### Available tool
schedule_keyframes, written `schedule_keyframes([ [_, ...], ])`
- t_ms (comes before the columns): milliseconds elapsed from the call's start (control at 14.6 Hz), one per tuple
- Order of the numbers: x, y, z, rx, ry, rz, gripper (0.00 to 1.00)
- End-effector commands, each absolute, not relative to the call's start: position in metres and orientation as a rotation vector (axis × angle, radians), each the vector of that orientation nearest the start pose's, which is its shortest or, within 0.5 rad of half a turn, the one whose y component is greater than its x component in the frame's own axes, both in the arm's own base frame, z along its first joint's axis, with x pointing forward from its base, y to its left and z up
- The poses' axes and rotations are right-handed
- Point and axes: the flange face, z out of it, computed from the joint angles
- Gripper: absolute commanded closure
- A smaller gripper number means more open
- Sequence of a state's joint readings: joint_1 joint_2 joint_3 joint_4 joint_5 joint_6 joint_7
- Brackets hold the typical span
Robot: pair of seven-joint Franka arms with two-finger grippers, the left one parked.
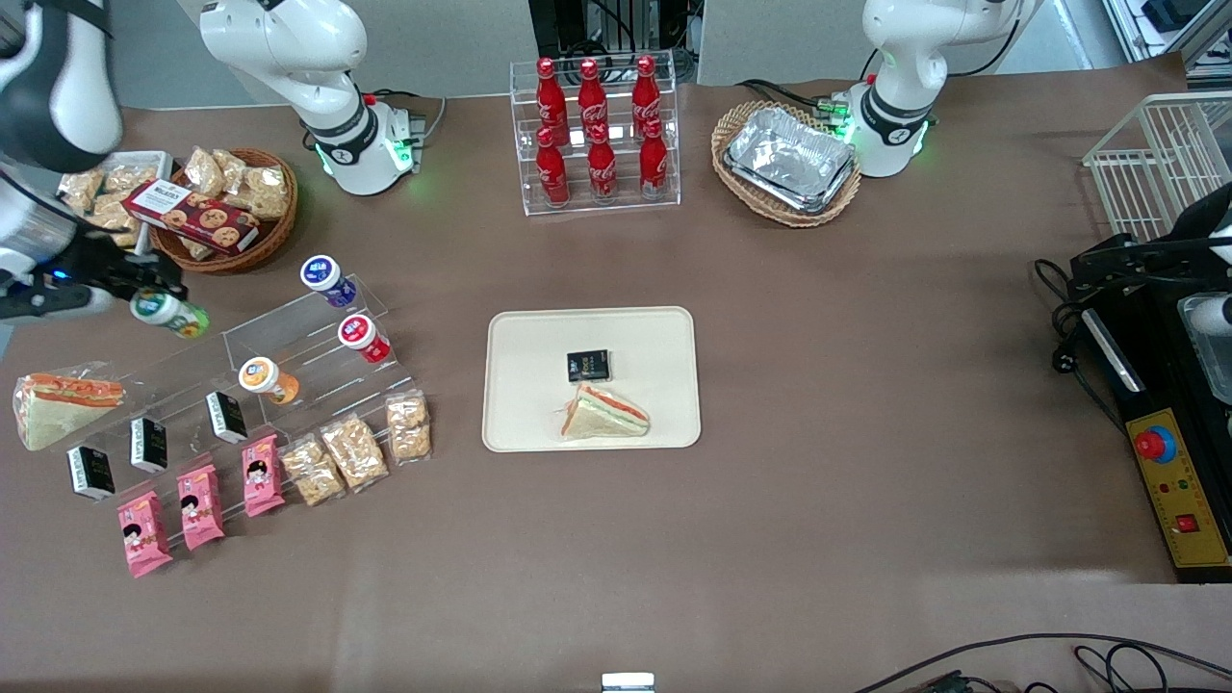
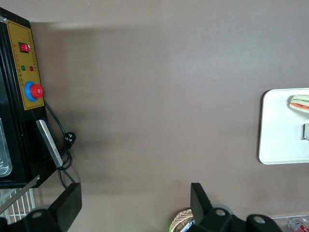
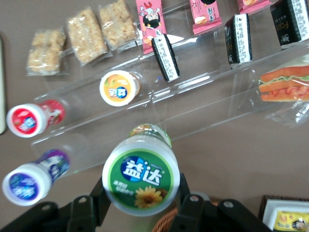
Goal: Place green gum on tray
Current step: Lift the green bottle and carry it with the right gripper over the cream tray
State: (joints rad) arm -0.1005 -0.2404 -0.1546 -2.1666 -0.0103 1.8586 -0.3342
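Observation:
The green gum (image 1: 170,314) is a small bottle with a green-yellow body and a white lid carrying a green label (image 3: 141,175). My right gripper (image 1: 144,294) is shut on it and holds it in the air above the clear acrylic step rack (image 1: 260,361), at the working arm's end of the table. Black fingers (image 3: 188,203) press the bottle from both sides. The cream-beige tray (image 1: 520,423) lies mid-table with a wrapped sandwich (image 1: 604,414) and a small black packet (image 1: 588,366) on it.
On the rack sit purple (image 1: 325,278), red (image 1: 362,337) and orange (image 1: 266,377) gum bottles, black packets and a sandwich (image 1: 63,404). Pink packets and snack bags lie nearer the front camera. A wicker basket of cookies (image 1: 219,217), a cola rack (image 1: 597,135) and a foil-tray basket (image 1: 787,162) stand farther off.

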Motion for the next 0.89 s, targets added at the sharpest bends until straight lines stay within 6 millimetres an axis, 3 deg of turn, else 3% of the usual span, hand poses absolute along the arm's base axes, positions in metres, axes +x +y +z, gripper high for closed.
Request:
schedule_keyframes([
  [0, 0.490, -0.113, 0.547, -3.014, -0.134, 0.177, 0.66],
  [137, 0.491, -0.084, 0.560, -2.990, -0.075, 0.203, 0.66],
  [206, 0.490, -0.059, 0.563, -2.997, -0.051, 0.236, 0.66],
  [481, 0.493, 0.065, 0.562, -3.059, 0.055, 0.246, 0.66],
  [687, 0.501, 0.125, 0.533, -3.046, 0.088, 0.248, 0.66],
  [824, 0.495, 0.163, 0.498, -3.051, 0.137, 0.264, 0.66],
])
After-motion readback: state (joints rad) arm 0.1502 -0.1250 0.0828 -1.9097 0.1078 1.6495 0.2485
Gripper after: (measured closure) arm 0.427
